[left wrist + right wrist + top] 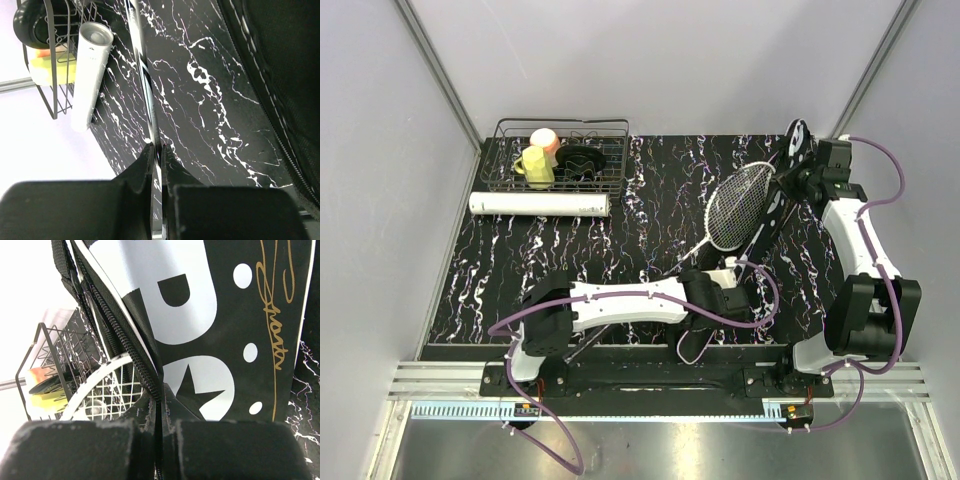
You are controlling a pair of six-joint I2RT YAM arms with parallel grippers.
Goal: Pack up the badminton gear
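- Top external view: I am seeing one racket [740, 205] held above the black marbled table [650, 200]. Its white-strung head is sitting toward the far right, just beside the black "SPORT" bag [772, 212], and its shaft is running back toward the near edge.
- The left gripper [156, 150] is clamping that thin dark shaft, its fingers pressed together around it just above the tabletop.
- The right gripper [160, 396] is pinching the bag's zippered edge with its jaws tight on the fabric, and is holding the bag up on its side next to the racket head.
- The long white tube [540, 204] is lying flat at the far left, just in front of the wire basket [610, 170] and well apart from both arms.
- A yellow cup [535, 168] and an orange cup [545, 138] are sitting inside the basket.
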